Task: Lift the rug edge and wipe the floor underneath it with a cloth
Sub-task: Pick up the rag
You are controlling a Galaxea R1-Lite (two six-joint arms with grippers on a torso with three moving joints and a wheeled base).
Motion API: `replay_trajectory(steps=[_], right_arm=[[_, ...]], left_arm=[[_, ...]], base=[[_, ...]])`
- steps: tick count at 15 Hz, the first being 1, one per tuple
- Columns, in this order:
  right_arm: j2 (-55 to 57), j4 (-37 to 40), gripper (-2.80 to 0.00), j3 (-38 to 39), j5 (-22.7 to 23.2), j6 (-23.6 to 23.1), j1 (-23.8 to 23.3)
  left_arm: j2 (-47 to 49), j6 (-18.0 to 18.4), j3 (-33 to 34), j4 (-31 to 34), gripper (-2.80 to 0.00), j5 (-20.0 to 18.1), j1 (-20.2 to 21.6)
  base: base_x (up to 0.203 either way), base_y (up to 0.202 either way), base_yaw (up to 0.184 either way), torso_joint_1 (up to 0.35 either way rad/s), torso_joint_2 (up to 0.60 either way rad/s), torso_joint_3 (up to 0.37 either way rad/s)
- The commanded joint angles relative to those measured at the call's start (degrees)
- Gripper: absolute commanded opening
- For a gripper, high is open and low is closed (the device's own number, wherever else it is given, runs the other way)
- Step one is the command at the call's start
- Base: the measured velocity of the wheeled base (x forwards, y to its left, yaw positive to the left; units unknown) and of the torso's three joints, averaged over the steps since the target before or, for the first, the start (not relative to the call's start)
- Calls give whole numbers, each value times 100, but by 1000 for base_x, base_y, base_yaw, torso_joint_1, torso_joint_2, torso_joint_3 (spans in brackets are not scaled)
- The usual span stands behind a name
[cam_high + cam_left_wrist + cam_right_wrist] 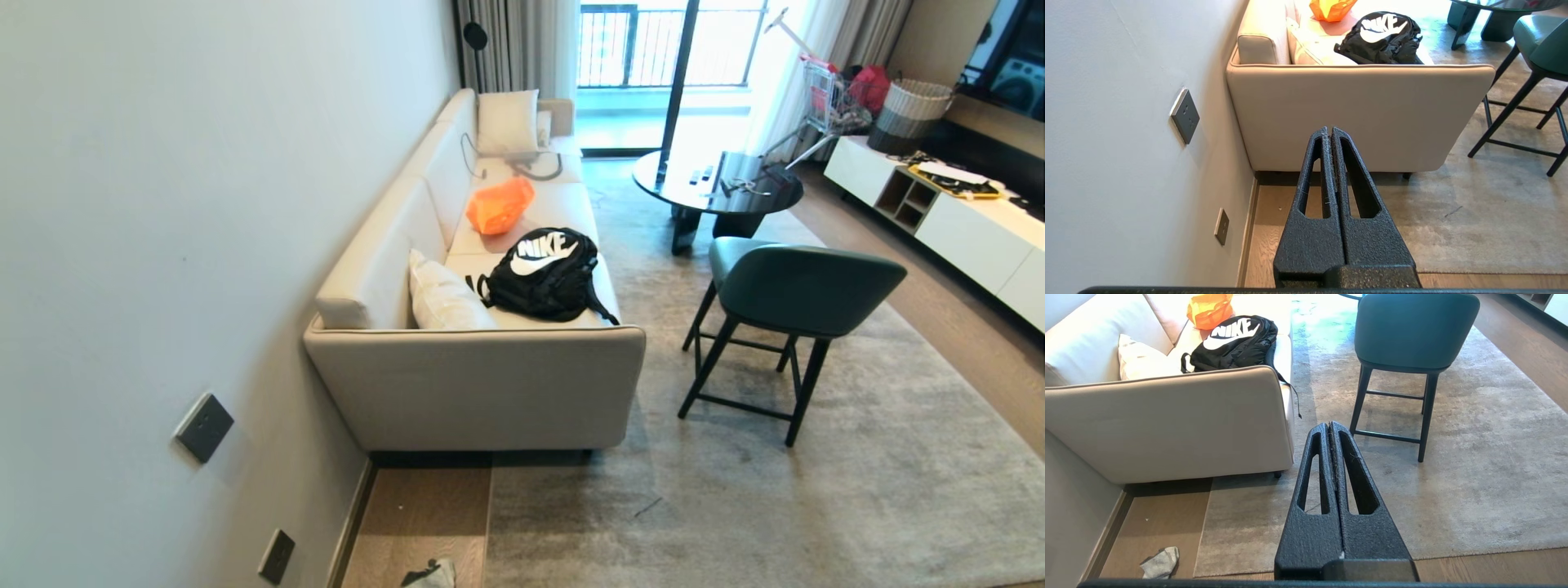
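A mottled grey-beige rug lies flat, its straight left rug edge running beside a strip of wood-plank floor by the wall. In the right wrist view the rug edge ends at a near corner. Close beside it the crumpled pale cloth lies on the floor. The cloth also peeks in at the head view's lower border. My left gripper is shut and empty, held above the floor before the sofa end. My right gripper is shut and empty, above the rug. Neither arm shows in the head view.
A beige sofa with a black backpack stands against the wall, its end partly on the rug. A green chair and a round dark table stand on the rug. Wall sockets sit low on the left.
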Motion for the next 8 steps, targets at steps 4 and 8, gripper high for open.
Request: replay_trajectory(steps=[4,8], right_arm=[[7,-2,-280,0,-3,1,1],[7,-2,-280,0,-3,1,1]], left_arm=[[0,-5,2,1,-280,4,1],[0,-5,2,1,-280,4,1]], base=[[0,0,0,0,0,0],[0,0,0,0,0,0]])
